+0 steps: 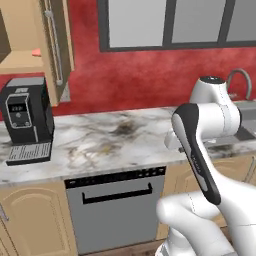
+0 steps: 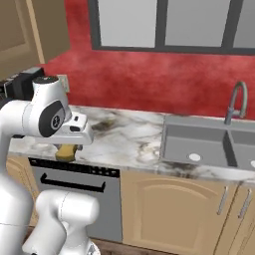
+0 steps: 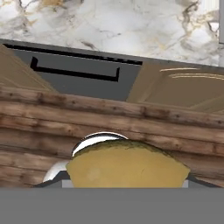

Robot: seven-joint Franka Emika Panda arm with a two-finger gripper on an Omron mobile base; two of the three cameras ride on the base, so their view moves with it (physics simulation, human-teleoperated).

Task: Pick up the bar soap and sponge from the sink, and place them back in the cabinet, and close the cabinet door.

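My gripper (image 2: 68, 147) hangs in front of the counter edge, above the dishwasher, shut on the yellow-brown sponge (image 2: 66, 153). In the hand view the sponge (image 3: 127, 167) bulges up from the bottom and the fingertips show on either side of it. The salmon-pink bar soap (image 1: 36, 52) lies on the shelf of the tan wall cabinet (image 1: 19, 61) at the upper left. The cabinet door (image 1: 61, 45) stands open, its long silver handle facing out. The grey sink (image 2: 196, 142) with its gooseneck faucet (image 2: 235, 102) lies off to the right; a white drain shows in the near basin.
A black coffee machine (image 1: 25, 117) stands on the marble counter (image 1: 115, 137) under the cabinet. The grey dishwasher (image 1: 117, 205) sits below the counter between arched-panel lower doors (image 2: 164, 209). Wooden floor (image 3: 109, 122) shows below the hand.
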